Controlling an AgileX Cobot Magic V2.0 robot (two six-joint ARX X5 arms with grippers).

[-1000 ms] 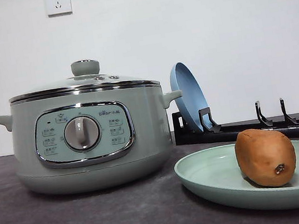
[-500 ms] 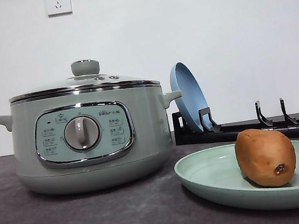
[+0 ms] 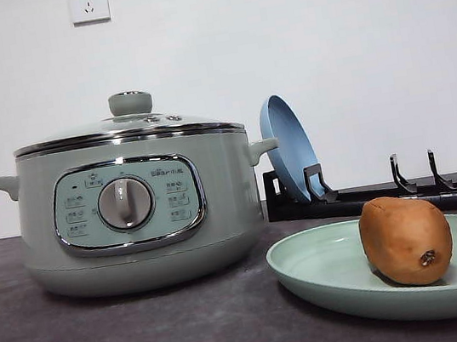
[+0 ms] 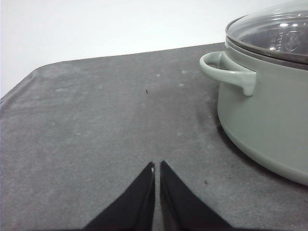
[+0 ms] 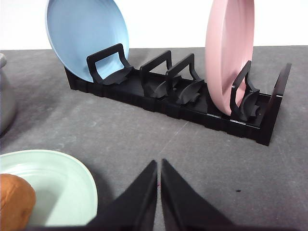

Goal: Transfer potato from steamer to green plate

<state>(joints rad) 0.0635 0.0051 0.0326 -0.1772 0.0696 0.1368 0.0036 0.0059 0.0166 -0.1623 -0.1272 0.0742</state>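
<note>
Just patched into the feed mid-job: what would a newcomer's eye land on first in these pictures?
Most likely the orange-brown potato, sitting on the green plate at front right of the table. Next, the big sage-green steamer to the left, its glass lid on. Behind the plate, a black rack holds a blue plate and a pink plate on edge.
</note>
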